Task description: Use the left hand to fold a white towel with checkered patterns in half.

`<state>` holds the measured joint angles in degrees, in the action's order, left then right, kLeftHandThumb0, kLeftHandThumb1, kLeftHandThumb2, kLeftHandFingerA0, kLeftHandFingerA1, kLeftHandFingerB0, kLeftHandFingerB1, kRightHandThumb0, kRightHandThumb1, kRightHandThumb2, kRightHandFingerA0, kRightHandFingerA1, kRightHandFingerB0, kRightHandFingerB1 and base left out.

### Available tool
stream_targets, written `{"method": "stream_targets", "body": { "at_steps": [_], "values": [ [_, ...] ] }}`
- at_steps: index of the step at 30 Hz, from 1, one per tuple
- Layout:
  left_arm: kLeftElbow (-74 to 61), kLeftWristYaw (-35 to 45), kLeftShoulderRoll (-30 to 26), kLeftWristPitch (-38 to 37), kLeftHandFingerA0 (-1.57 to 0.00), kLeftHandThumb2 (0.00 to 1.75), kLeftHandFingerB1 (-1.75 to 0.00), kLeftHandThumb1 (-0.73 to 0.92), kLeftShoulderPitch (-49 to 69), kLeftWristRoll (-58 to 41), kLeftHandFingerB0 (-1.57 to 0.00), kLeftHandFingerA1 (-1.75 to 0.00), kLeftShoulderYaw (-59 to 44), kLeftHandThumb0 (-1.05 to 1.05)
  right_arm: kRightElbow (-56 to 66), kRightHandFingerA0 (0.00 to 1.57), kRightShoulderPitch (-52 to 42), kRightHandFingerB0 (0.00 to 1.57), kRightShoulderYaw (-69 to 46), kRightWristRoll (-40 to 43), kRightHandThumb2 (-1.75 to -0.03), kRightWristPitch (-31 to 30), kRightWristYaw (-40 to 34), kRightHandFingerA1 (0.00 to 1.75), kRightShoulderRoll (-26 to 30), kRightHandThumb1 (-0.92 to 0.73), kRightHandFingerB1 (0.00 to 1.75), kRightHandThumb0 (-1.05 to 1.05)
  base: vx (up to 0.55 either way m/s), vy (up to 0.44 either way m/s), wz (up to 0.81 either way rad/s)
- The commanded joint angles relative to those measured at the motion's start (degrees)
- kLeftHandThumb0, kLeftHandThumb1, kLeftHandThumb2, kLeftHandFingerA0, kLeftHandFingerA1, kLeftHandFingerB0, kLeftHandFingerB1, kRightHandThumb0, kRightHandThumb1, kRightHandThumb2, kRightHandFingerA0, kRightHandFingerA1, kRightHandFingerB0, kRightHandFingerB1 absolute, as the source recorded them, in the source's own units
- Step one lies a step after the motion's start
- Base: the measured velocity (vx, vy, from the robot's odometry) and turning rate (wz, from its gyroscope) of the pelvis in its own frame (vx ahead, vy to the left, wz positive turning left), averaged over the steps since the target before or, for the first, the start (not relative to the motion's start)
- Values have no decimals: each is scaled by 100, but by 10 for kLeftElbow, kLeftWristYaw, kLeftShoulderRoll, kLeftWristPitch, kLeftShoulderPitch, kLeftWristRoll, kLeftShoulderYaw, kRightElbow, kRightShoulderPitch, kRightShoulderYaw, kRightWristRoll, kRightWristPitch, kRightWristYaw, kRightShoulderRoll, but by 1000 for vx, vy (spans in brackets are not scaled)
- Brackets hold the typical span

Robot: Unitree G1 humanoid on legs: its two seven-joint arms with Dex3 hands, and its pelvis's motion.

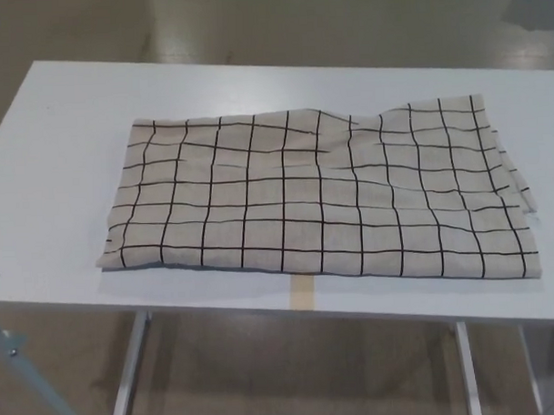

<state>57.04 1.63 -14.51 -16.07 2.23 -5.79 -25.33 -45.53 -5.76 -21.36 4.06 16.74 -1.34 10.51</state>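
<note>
Left hand: not visible anywhere in the head view, so whether its fingers are spread or pressed together cannot be told
Right hand: also outside the picture, with no forearm or finger showing at either side
Towel (317,192): off-white cloth with a grid of thin black lines, lying on the white table, roughly centred and reaching further toward the robot's right side
Towel shape: a wide rectangle, longer across than deep; its near edge runs close to the table's front edge
Towel surface: mostly flat on the robot's left half; rumpled along the far edge near the middle and toward the right, where the grid lines bend and ripple
Towel right end: layered edges show there, one peeking out beyond another, so the cloth appears to lie in more than one layer
Table (58,179): white top, bare on the robot's left of the towel and along the far side
Tape strip (302,292): a short tan strip on the table's front edge, just below the towel's near edge, near the middle
Table legs (128,377): pale metal, seen below the front edge
Floor (280,25): beige and glossy, beyond and under the table
</note>
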Motion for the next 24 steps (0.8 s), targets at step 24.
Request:
{"method": "stream_targets", "body": {
  "at_steps": [24],
  "values": [
    [-534, -35, -36, -242, 0, 71, -6, 39, 174, 199, 0, 0, 59, -64, 66, 30, -45, 25, 25, 50, -58, 77, 66, 47, -78, -60, 33, -36, 0, 0, 0]
  ]
}}
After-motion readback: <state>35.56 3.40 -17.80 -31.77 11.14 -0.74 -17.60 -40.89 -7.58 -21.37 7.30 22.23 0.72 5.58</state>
